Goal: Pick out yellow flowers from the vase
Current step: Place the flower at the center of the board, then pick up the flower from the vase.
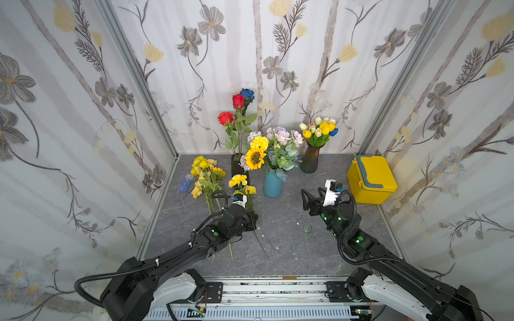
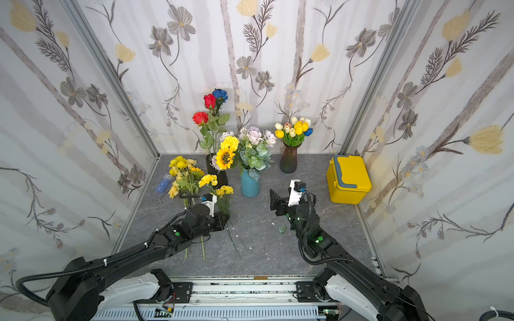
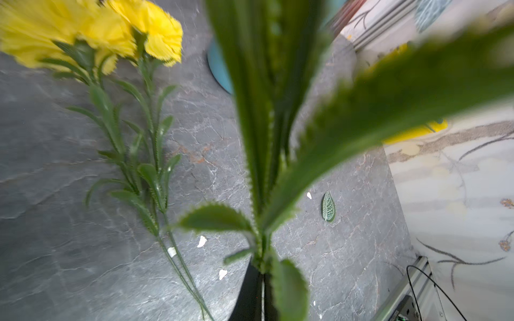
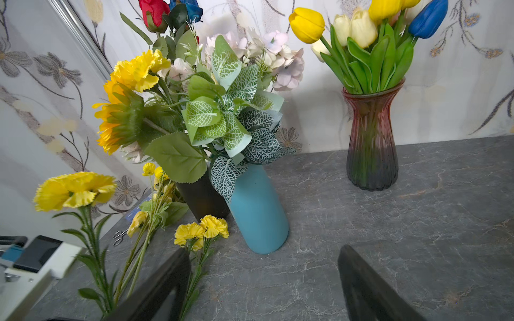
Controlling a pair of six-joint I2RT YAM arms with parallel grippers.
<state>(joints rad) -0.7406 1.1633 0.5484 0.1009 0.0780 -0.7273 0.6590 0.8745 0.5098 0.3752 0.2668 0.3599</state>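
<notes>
Ruffled yellow carnation (image 1: 237,180) over veined grey tabletop (image 1: 281,222)

You're facing a staged robot-lab booth: floral wallpaper panels (image 1: 228,41) in aluminium framing (image 1: 138,77) box in a slate-look tabletop (image 1: 292,250) behind a mounting rail (image 1: 278,289).

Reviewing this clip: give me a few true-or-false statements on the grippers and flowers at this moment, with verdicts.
1. The left gripper is shut on a yellow carnation stem. True.
2. The right gripper holds a tulip. False: its fingers stand open, empty.
3. Several yellow flowers lie on the table. True.
4. No yellow bloom is left in any vase. False: yellow tulips fill the glass vase, and a sunflower stands unpicked.
</notes>
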